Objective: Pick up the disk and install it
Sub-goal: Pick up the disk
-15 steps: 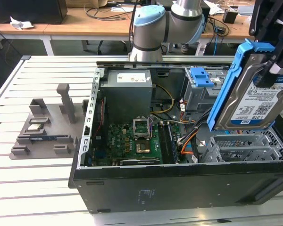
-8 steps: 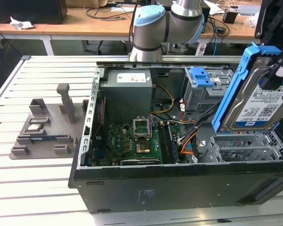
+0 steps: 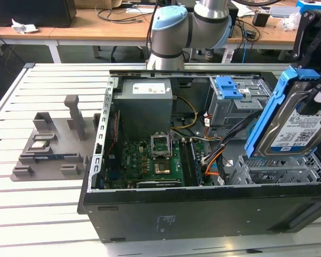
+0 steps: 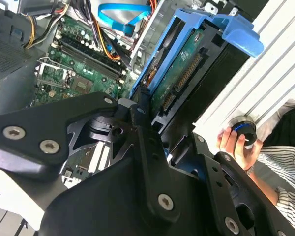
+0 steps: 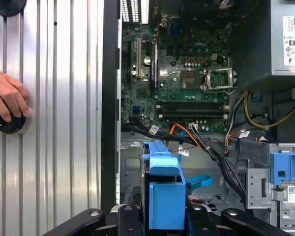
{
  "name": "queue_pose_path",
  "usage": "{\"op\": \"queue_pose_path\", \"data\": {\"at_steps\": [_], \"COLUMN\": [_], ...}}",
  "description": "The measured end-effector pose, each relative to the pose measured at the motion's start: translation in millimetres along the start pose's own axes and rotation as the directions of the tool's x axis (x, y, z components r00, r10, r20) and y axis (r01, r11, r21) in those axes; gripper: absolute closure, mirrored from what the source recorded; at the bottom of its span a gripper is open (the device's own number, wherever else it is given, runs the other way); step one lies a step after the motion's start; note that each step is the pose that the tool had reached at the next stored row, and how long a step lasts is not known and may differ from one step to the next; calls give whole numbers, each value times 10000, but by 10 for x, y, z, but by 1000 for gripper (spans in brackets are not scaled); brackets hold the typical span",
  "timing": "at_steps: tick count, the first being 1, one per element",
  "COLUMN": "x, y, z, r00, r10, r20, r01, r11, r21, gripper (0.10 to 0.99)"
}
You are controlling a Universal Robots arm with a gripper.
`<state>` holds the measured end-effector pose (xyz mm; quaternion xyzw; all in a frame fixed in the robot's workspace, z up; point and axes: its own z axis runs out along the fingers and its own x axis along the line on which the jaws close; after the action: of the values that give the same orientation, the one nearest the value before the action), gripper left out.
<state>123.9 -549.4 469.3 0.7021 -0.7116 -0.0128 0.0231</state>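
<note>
The disk [image 3: 297, 126], a silver drive with a white-and-blue label in a blue carrier, was held tilted in the closed gripper [image 5: 164, 219] above the open case [image 3: 203, 211], in which a motherboard [image 3: 150, 160] was mounted.

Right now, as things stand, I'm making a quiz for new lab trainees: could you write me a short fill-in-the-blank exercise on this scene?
1. The tool is shut on the disk, which sits in a ___ plastic carrier.
2. Below the disk, inside the open computer case, lies a ___ motherboard.
3. On the slatted table beside the case, a person's ___ rests on a round black knob.

Missing words: blue; green; hand.
</note>
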Motion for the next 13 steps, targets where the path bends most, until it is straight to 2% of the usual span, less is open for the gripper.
{"op": "queue_pose_path", "data": {"at_steps": [3,6,13], "x": [-32,-57,-57], "y": [-86,-122,-128], "z": [66,102,103], "r00": [10000,10000,10000], "r10": [-1,-1,0], "r20": [2,2,1], "r01": [1,1,0], "r11": [10000,10000,10000], "r21": [-39,-51,-51], "gripper": [718,718,718]}}
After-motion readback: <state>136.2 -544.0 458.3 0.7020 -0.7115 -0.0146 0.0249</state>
